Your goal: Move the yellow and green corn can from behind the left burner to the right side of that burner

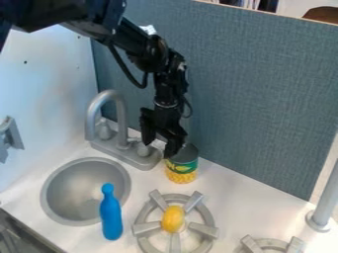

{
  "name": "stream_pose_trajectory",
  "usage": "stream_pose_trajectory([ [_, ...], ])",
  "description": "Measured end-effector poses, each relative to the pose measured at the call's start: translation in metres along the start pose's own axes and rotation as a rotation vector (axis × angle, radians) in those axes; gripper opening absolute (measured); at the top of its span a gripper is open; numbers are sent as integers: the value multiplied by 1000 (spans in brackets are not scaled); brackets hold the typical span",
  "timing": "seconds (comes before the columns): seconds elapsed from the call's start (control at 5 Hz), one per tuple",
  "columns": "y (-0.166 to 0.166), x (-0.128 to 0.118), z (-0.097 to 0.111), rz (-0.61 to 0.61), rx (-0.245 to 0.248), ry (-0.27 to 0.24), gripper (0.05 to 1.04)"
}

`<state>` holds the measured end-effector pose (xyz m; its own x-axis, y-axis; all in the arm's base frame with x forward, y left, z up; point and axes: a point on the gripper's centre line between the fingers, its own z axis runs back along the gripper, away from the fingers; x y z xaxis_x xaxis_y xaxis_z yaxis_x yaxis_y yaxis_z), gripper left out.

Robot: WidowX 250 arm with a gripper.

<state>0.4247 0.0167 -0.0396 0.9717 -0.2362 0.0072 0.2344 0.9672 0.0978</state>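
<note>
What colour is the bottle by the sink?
The bottle is blue all over, as the camera view shows.

This is a toy kitchen: a white counter (pixel 231 190) holds a round grey sink (pixel 74 192) between seven and eight o'clock, a grey faucet (pixel 119 118) at nine, and prong-topped stove burners at six (pixel 203 229) and five (pixel 269 242). A blue-grey, fabric-like partition (pixel 244 94) at two o'clock, like an office divider, screens it from a larger room, whose kind I cannot tell.
</note>
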Motion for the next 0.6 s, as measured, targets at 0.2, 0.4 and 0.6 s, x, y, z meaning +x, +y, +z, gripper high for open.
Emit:
stream_pose_trajectory([
  [0.2,-4,8,-11,71,-25,-40,1000],
  [0.4,-8,11,-18,152,-43,-84,1000],
  [0.6,-6,14,-20,266,-33,-141,1000],
])
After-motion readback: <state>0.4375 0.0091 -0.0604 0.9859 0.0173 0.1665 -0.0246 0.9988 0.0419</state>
